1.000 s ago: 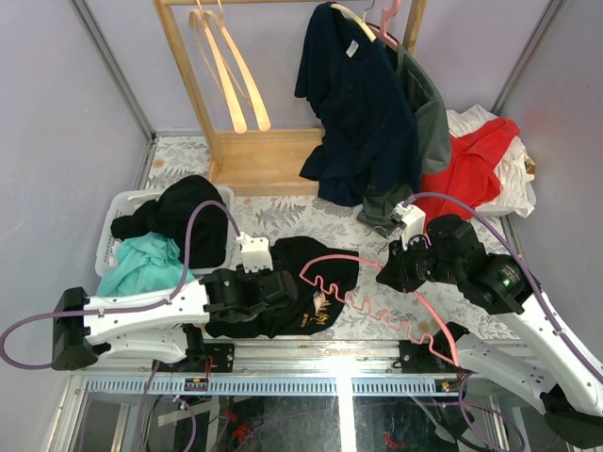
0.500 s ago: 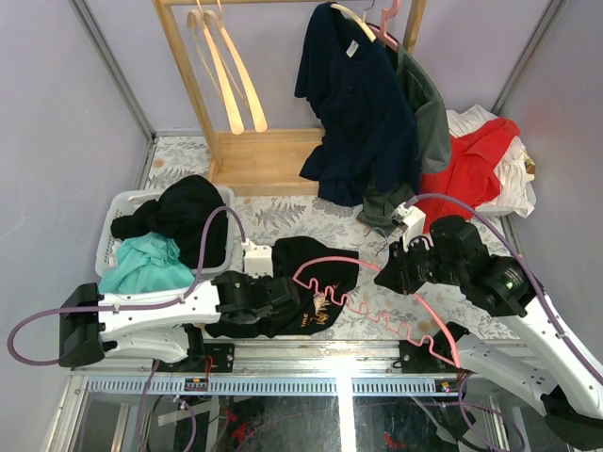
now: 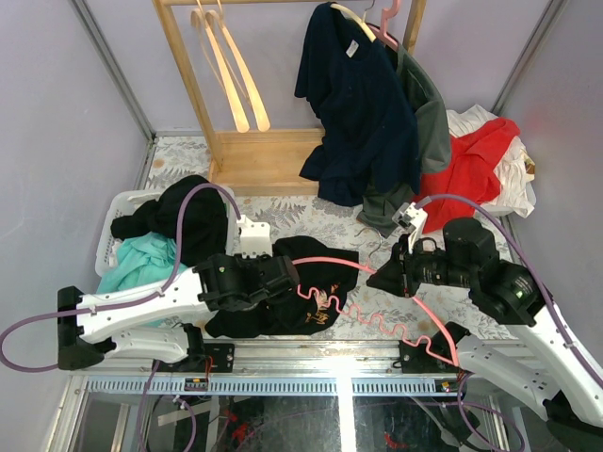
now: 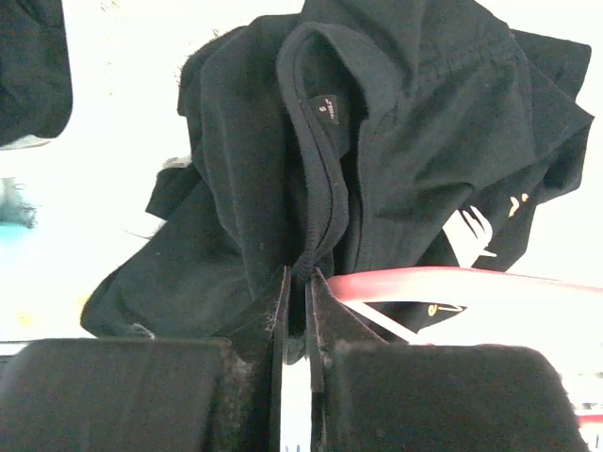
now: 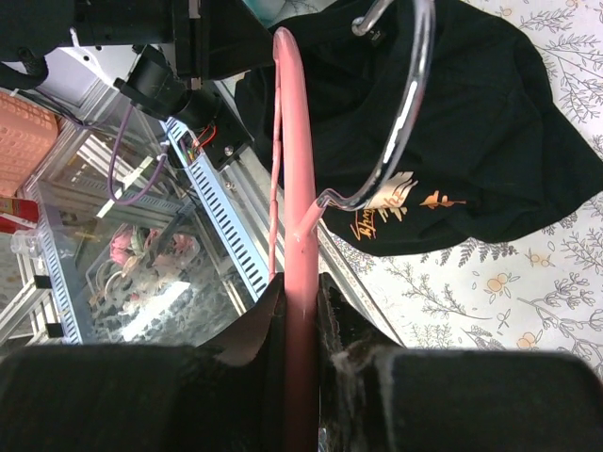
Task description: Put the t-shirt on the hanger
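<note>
The black t-shirt lies bunched on the floral table, its tan print facing the near edge. My left gripper is shut on the collar's rib, just under the neck label; in the left wrist view the gripper pinches that black fabric. My right gripper is shut on the pink hanger near its neck. The right wrist view shows the gripper clamped on the pink bar, with the metal hook curving over the t-shirt. One pink arm reaches the collar beside my left fingers.
A white basket with black and teal clothes stands at the left. At the back a wooden rack carries cream hangers and a navy t-shirt. A red garment lies back right. A metal rail marks the near edge.
My left gripper has closed on the t-shirt's collar and risen a little. The right gripper still holds the hanger's arm over the t-shirt, up to the collar.
</note>
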Available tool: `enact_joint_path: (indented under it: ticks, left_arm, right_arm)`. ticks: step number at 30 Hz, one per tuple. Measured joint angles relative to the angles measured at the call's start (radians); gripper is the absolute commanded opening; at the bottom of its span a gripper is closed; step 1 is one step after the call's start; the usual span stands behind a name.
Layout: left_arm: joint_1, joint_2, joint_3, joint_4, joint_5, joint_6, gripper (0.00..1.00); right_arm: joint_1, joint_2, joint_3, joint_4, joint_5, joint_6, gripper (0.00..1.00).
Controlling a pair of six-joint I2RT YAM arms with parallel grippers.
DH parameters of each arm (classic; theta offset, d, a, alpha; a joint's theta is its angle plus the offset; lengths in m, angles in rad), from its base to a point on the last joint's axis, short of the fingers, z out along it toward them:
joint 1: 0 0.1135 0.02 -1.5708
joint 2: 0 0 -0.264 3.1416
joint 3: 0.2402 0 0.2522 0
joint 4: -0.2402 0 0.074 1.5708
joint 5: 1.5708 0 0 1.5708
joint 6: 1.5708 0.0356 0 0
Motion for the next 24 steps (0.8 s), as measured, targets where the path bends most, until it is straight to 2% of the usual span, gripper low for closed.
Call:
enact_joint_path:
  ticks: [8, 18, 24]
  left_arm:
    - [0.005, 0.0, 0.04, -0.065, -0.029, 0.043, 0.0]
    - [0.008, -0.01, 0.07, -0.056, -0.041, 0.056, 0.0]
    - [0.01, 0.003, 0.099, -0.027, -0.04, 0.105, 0.0]
  right_arm:
    - [0.0, 0.005, -0.035, 0.055, -0.004, 0.004, 0.0]
    - [0.0, -0.018, -0.071, 0.008, 0.021, 0.0, 0.0]
    - [0.0, -0.038, -0.141, 0.121, -0.014, 0.024, 0.0]
